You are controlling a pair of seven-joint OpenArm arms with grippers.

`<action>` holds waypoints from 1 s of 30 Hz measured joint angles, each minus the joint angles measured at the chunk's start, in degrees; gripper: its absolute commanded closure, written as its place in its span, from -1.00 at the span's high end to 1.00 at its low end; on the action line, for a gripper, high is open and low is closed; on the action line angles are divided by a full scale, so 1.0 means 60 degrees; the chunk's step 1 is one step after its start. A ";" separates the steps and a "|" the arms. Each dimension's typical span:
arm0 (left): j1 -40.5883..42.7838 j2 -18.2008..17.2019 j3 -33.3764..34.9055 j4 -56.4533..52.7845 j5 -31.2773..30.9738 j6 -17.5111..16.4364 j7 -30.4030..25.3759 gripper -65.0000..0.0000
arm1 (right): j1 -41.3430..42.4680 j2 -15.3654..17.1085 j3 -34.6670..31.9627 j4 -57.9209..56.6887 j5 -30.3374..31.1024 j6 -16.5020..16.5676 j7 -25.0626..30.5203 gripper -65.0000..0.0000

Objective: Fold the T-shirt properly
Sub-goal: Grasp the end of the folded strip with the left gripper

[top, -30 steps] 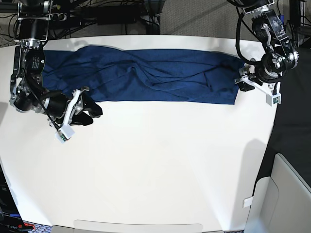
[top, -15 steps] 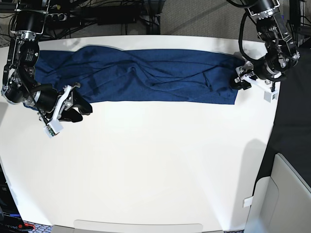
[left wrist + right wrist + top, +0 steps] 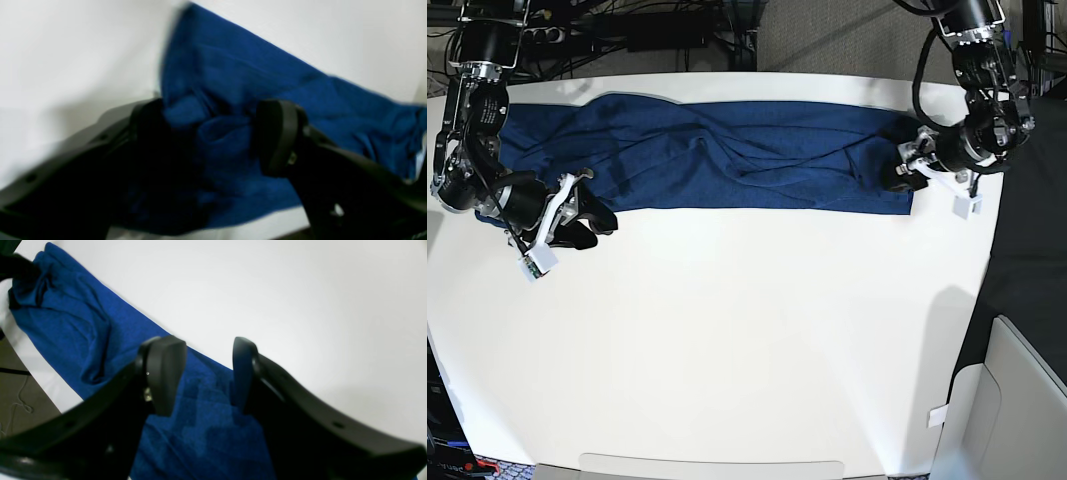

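Currently T-shirt [image 3: 727, 155] is spread along table [image 3: 747, 340] far edge; bunched end is straddled by wide-spread left gripper [image 3: 213, 133]; right gripper [image 3: 206, 373] part-open, nothing grasped.

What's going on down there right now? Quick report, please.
Left gripper open around the shirt's bunched end. Right gripper open over the other end. Shirt in a long strip, not folded. Nothing in the way.

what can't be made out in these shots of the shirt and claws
- Left wrist view: motion blur hides whether the left claw, its jaws wide around bunched fabric, pinches the dark navy-blue knit shirt.
- Right wrist view: the right claw covers the shirt edge beneath it.
- Base view: the right arm hides that shirt end.
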 measured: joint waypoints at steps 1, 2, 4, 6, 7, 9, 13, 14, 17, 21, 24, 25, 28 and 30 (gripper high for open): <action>0.0109 0.0004 0.0120 0.0095 -0.0117 -0.0004 0.0000 0.13 | 0.0000 0.0004 0.0000 0.0000 0.0004 0.0000 -0.0004 -0.15; 0.0186 0.0000 0.0262 0.0138 -0.0306 -0.0007 0.0029 0.10 | 0.0000 0.0004 0.0000 0.0000 -0.0004 0.0000 -0.0004 -0.15; 0.0204 0.0000 0.0423 0.0142 -0.0484 -0.0007 0.0055 0.07 | 0.0000 0.0004 0.0000 0.0000 0.0000 0.0000 -0.0004 -0.15; 0.0178 0.0004 0.0503 0.0138 -0.0528 -0.0007 0.0106 0.03 | 0.0000 0.0004 0.0000 0.0000 -0.0004 0.0000 -0.0004 -0.15; 0.0178 0.0004 0.0514 0.0131 -0.0539 -0.0007 0.0113 -0.01 | 0.0000 0.0000 0.0000 0.0000 -0.0004 0.0000 -0.0004 -0.15; 0.0182 0.0004 0.0514 0.0120 -0.0554 -0.0004 0.0189 -0.15 | 0.0000 0.0004 0.0000 0.0000 -0.0004 0.0000 -0.0004 -0.15; 0.0186 0.0029 0.0459 0.0084 -0.0444 0.0069 0.0229 -0.70 | 0.0000 0.0004 0.0000 0.0000 -0.0004 0.0000 -0.0004 -0.15; 0.0186 0.0033 0.0382 0.0080 -0.0463 0.0076 0.0233 -0.81 | 0.0000 0.0004 0.0000 0.0000 -0.0004 0.0000 -0.0004 -0.15; 0.0178 0.0157 -0.0430 0.0040 -0.0408 0.0117 0.0157 -1.00 | 0.0000 0.0004 0.0000 0.0000 -0.0004 0.0000 -0.0004 -0.15; -0.0237 0.0102 -0.1392 -0.0040 -0.0153 0.0244 0.0091 -1.00 | -0.0004 0.0004 0.0000 0.0004 0.0007 0.0000 0.0000 -0.15; -0.0630 0.0076 -0.1891 -0.0029 -0.0204 0.0211 -0.0004 -1.00 | -0.0004 0.0011 0.0000 0.0004 0.0004 0.0000 0.0000 -0.15; -0.0707 0.0080 -0.1974 -0.0029 -0.0222 0.0208 -0.0015 -1.00 | -0.0007 0.0025 0.0000 0.0000 -0.0004 0.0000 -0.0004 -0.15; -0.0747 0.0087 -0.2029 -0.0026 -0.0222 0.0208 0.0007 -1.00 | -0.0018 -0.0015 0.0000 0.0000 0.0000 0.0000 0.0000 -0.15; -0.0758 0.0087 -0.2033 0.0138 -0.0215 0.0222 0.0441 -1.00 | -0.0029 -0.0025 0.0000 0.0000 -0.0004 0.0000 -0.0004 -0.15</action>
